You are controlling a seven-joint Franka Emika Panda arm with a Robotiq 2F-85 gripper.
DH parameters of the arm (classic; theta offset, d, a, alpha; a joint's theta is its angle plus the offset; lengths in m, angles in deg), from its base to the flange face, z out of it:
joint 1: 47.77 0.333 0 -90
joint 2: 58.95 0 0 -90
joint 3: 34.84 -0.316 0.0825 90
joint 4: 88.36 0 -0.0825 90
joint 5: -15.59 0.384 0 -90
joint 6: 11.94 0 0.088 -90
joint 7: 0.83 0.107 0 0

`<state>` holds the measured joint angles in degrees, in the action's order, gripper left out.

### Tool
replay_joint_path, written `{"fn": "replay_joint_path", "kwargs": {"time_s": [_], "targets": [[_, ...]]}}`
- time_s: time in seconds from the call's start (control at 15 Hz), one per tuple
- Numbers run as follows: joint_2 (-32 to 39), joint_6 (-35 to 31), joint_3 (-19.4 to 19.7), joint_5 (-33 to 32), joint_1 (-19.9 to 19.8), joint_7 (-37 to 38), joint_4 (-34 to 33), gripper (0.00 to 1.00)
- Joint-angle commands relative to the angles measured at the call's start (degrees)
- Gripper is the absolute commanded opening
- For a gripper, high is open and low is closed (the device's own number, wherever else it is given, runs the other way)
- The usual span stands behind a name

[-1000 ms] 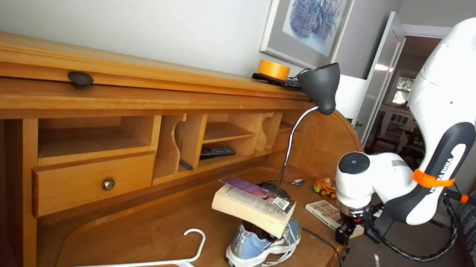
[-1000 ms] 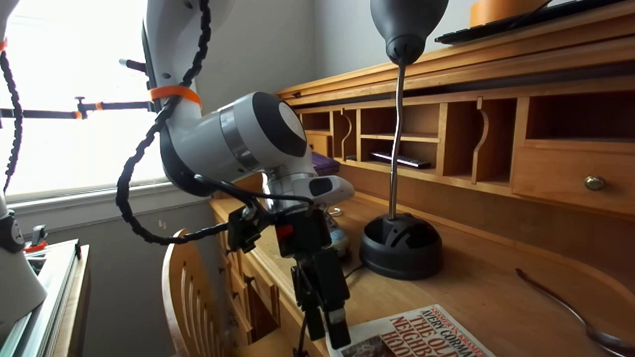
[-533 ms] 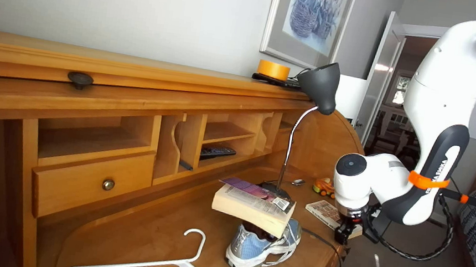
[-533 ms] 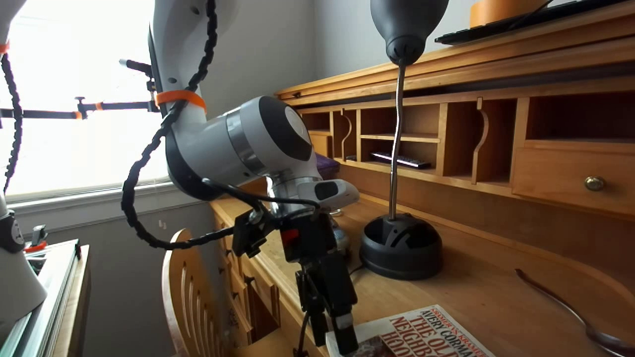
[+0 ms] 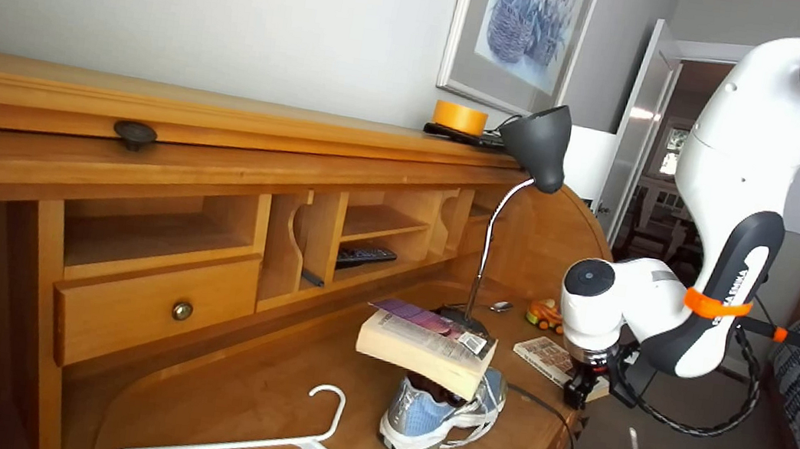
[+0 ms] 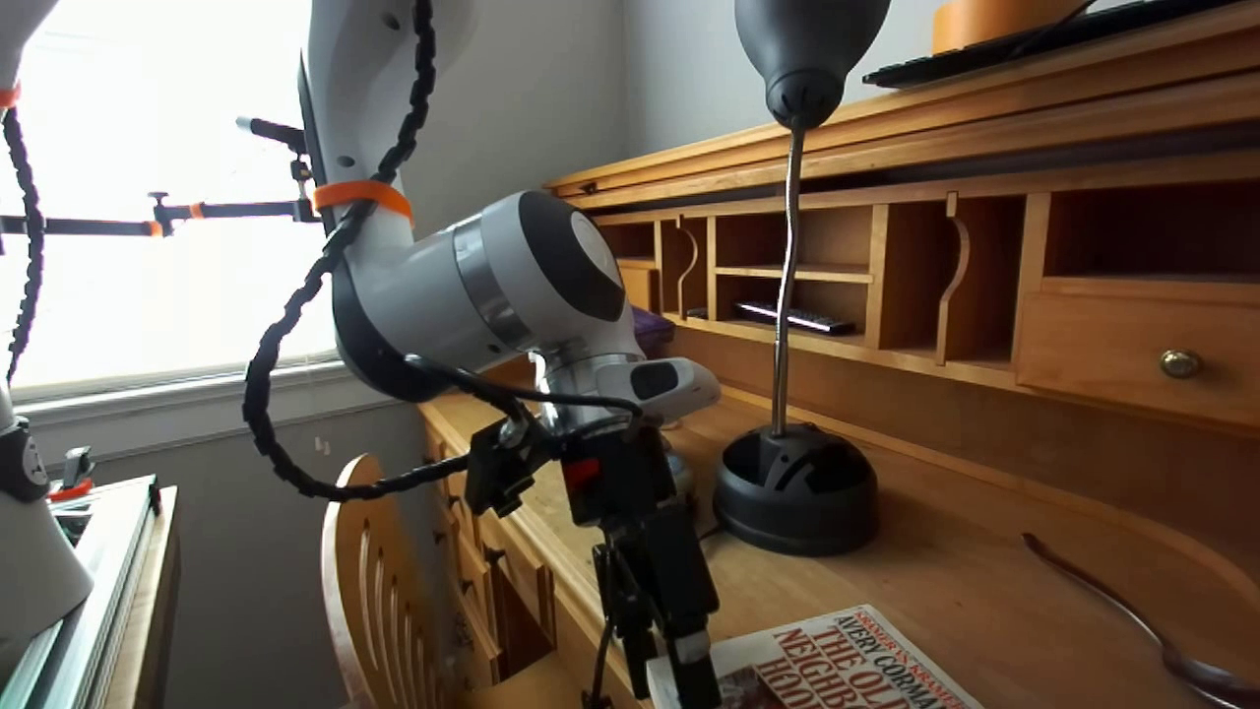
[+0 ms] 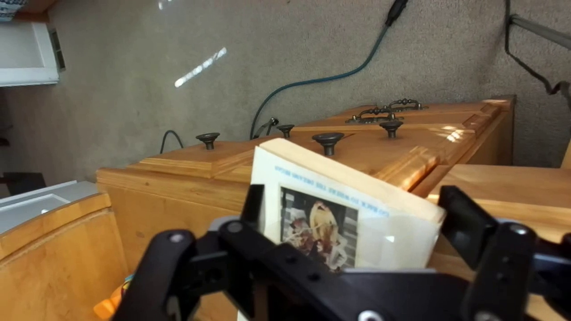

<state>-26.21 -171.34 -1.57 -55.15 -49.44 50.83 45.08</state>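
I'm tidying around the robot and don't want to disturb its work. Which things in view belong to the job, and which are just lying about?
Likely part of the job:
open tool
white paperback, nearest the tool

Apparently just lying about:
thick book, on the blue shoe
white hanger
desk lamp
spoon
orange toy car
remote

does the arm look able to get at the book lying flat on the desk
Probably yes: the open gripper hangs close to the book, which shows largely between its spread fingers in the wrist view; nothing visible blocks the way.
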Motion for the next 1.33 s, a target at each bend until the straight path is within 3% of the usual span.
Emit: {"fn": "replay_joint_path", "kwargs": {"time_s": [0.0,0.07,0.33,0.67,0.87,0.93,1.27], "targets": [[1.98,0.56,0.74,-1.53,0.83,2.15,-1.48,0.82],[2.04,0.32,0.81,-1.76,0.75,1.91,-1.43,0.69],[2.72,0.25,0.67,-1.26,0.26,0.92,-1.50,0.36],[2.31,0.73,-0.37,1.68,-1.20,-2.49,-0.97,0.04],[0.40,1.33,-1.85,5.86,-2.96,-7.75,0.04,0.06],[-1.61,3.15,-5.41,6.33,-6.61,-9.77,0.15,0.06],[-7.74,7.96,-10.95,17.17,-11.14,-20.60,1.22,0.06]]}}
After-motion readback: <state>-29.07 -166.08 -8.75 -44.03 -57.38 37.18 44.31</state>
